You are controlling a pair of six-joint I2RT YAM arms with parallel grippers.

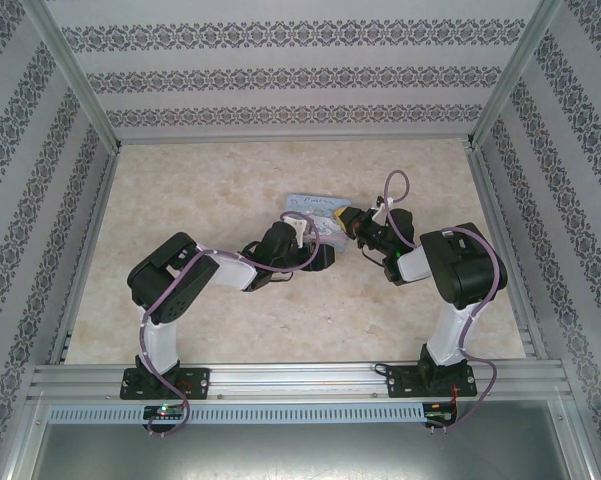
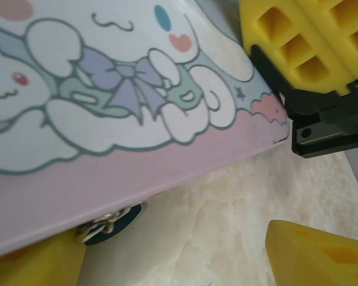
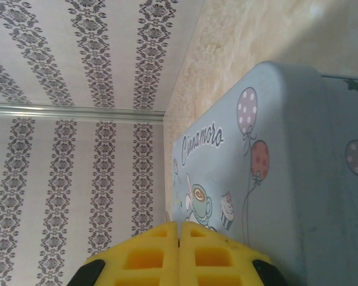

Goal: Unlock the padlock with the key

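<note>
Noted one light-blue rectangular cartoon-printed tin (image 1: 315, 208), glossy, with rounded corners, on a mottled beige stone-look table (image 1: 180, 200). Found one tiny teal padlock (image 2: 112, 221) with a silvery shackle, half tucked beneath the tin's pink edge. Counted two grippers at the tin: left gripper (image 2: 179, 262) spread wide beside the padlock; right gripper (image 3: 179, 229) at the tin's corner, its yellow waffle-moulded fingers (image 3: 146, 257) pressed together.

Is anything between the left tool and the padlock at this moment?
Yes. The cartoon tin overhangs most of what looks like the padlock. A teal-and-silver sliver peeks from under the tin's pink edge, right beside one finger of the open left tool.
</note>
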